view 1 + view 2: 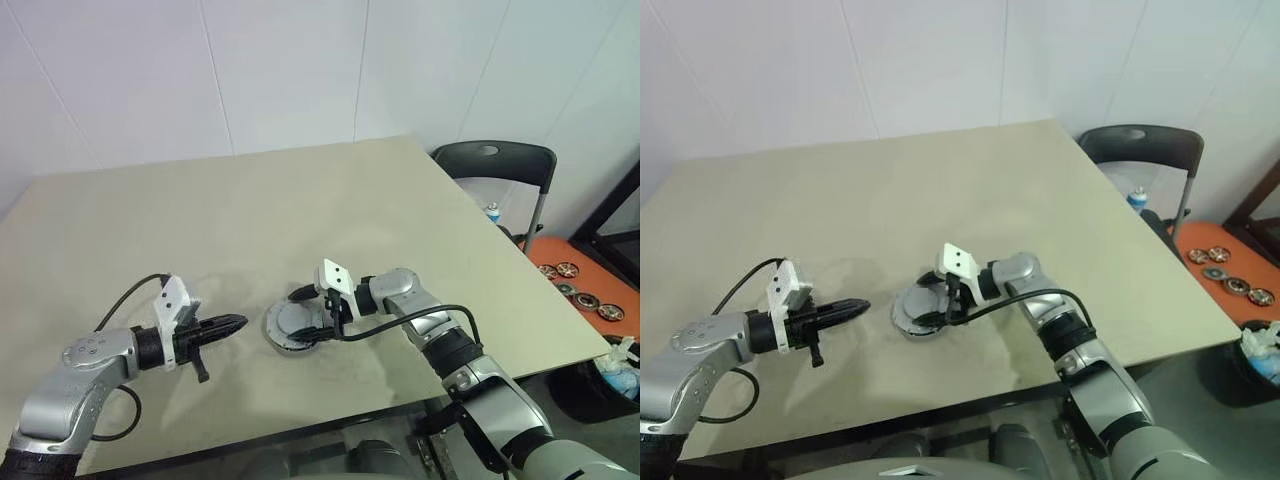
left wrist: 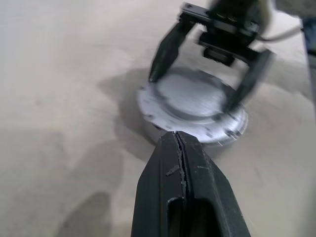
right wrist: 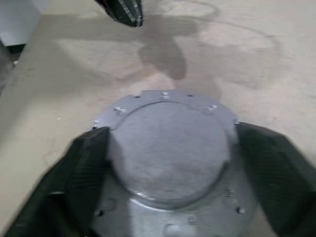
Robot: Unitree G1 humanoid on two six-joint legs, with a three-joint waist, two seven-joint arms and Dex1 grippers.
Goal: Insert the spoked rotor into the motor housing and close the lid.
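1. Two grippers are at work over a beige table (image 1: 300, 190). Nearest me, my left gripper (image 1: 232, 325) has its two black fingers pressed fully together and carries nothing; it hovers just above the tabletop, pointing toward the motor housing (image 1: 296, 328) and a little apart from it.

2. Just beyond its tip, near the front-centre of the table, I see the motor housing lying flat with the lid (image 3: 168, 148) down on top, plain grey face up. I judge the lid closed or very nearly so.

3. No copper windings or spoked rotor are in sight, so I judge the rotor is already inside under the lid, though I cannot confirm that.

4. My right gripper (image 3: 168, 163) reaches in from the right and straddles the round case, one finger on each side. Its fingers are spread wide, at or just beside the rim; I cannot tell whether they actually press on it.

5. What seems left: checking the lid is fully seated, then taking both arms away.

6. Farther right, a dark chair (image 1: 495, 165) stands past the table's edge, and small wheel-like discs (image 1: 585, 290) lie on an orange floor patch.

7. I can read no brand, label or writing anywhere.
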